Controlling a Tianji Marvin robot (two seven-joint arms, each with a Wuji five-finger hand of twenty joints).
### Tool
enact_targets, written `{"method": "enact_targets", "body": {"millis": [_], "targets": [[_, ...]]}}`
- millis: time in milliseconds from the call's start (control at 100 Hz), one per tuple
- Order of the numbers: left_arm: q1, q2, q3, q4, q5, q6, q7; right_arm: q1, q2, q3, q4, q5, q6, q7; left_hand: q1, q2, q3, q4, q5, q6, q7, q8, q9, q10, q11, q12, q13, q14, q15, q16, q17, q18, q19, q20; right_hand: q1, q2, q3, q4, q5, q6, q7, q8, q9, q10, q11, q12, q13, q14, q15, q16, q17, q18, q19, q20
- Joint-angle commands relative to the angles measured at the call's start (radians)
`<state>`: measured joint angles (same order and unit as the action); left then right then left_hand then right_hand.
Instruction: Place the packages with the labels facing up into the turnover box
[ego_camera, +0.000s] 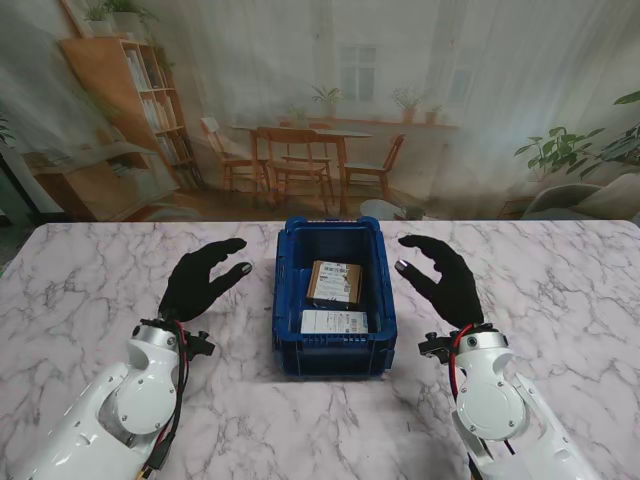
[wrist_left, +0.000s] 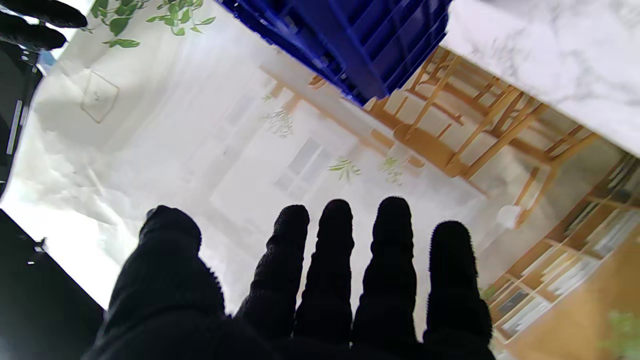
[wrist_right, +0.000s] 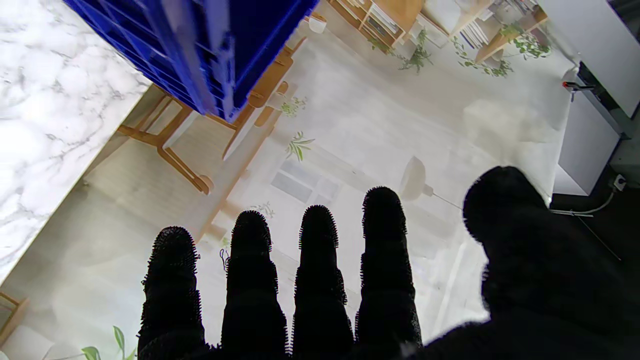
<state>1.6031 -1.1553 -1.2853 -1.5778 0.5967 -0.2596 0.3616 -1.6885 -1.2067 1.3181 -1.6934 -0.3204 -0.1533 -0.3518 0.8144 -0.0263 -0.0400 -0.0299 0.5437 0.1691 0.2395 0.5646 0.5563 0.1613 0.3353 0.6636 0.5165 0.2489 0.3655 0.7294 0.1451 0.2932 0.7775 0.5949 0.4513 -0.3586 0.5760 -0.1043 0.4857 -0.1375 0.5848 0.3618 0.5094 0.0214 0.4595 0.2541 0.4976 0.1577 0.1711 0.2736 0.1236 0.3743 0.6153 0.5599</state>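
While two packages lay label-up inside the turnover box, our left hand and right hand flanked it, fingers spread and empty; we judged nothing remained.

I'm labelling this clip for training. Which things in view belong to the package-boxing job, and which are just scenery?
Part of the job:
blue turnover box
brown package, label up, inside the box
white package, label up, inside the box, nearer to me
left hand, open
right hand, open

Just there:
marble table
printed room backdrop
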Motion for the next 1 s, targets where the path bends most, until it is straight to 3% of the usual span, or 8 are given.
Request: {"method": "enact_targets", "body": {"millis": [0,50,120,610,990], "targets": [[-0.012,-0.010,0.012,0.033,-0.011,0.020,-0.021,0.011,-0.004,-0.011,0.037,0.012,0.003,0.000,0.018,0.043,0.010,0.023,-0.022,0.006,-0.013,-0.014,-0.054,0.015,-0.115,-0.156,-0.025,-0.009,-0.080,-0.089,-0.028,0.005,-0.060,-0.032,-0.021,-0.016,0.032,0.011,0.019,-0.038,0.005,-0.016,0.022,-0.038,-0.023,0.001,0.019,-0.046,-0.014,-0.026,-0.004,-0.019,0.017,-0.016],[-0.013,-0.010,0.010,0.034,-0.030,0.020,-0.042,0.016,-0.005,-0.015,0.052,0.020,0.006,0.002,0.018,0.045,0.011,0.023,-0.029,0.010,-0.021,-0.021,-0.066,0.023,-0.169,-0.236,-0.034,-0.004,-0.108,-0.137,-0.034,0.005,-0.079,-0.041,-0.020,-0.014,0.032,0.010,0.018,-0.038,0.003,-0.016,0.021,-0.037,-0.024,0.001,0.016,-0.046,-0.016,-0.027,-0.006,-0.019,0.019,-0.020],[-0.018,-0.011,0.011,0.040,-0.033,0.016,-0.038,0.023,-0.008,-0.020,0.060,0.034,0.012,-0.002,0.018,0.049,0.011,0.023,-0.025,0.011,-0.022,-0.022,-0.057,0.024,-0.187,-0.267,-0.032,-0.006,-0.117,-0.159,-0.034,0.004,-0.082,-0.041,-0.016,-0.013,0.033,0.010,0.022,-0.034,0.001,-0.017,0.025,-0.036,-0.026,0.001,0.016,-0.044,-0.017,-0.027,-0.010,-0.018,0.020,-0.026],[-0.077,-0.006,0.013,0.119,-0.010,0.017,-0.045,0.053,-0.007,-0.004,0.095,0.039,-0.024,0.003,0.022,0.052,0.011,0.023,-0.028,0.020,-0.028,-0.023,-0.034,0.018,-0.168,-0.247,-0.043,0.005,-0.106,-0.160,-0.044,0.011,-0.084,-0.031,-0.017,-0.006,0.033,0.011,0.030,-0.030,-0.004,-0.017,0.037,-0.035,-0.030,0.004,0.025,-0.045,-0.018,-0.026,-0.008,-0.015,0.033,-0.052],[-0.035,0.000,-0.012,0.072,0.014,-0.005,-0.047,-0.017,-0.009,0.022,0.020,0.047,-0.037,-0.011,0.022,0.052,0.010,0.023,-0.022,0.018,-0.027,-0.023,-0.025,0.017,-0.167,-0.241,-0.041,0.003,-0.105,-0.161,-0.045,0.014,-0.088,-0.027,-0.014,-0.003,0.033,0.010,0.038,-0.012,-0.008,-0.018,0.041,-0.024,-0.032,0.004,0.027,-0.039,-0.018,-0.025,-0.007,-0.012,0.041,-0.063]]}}
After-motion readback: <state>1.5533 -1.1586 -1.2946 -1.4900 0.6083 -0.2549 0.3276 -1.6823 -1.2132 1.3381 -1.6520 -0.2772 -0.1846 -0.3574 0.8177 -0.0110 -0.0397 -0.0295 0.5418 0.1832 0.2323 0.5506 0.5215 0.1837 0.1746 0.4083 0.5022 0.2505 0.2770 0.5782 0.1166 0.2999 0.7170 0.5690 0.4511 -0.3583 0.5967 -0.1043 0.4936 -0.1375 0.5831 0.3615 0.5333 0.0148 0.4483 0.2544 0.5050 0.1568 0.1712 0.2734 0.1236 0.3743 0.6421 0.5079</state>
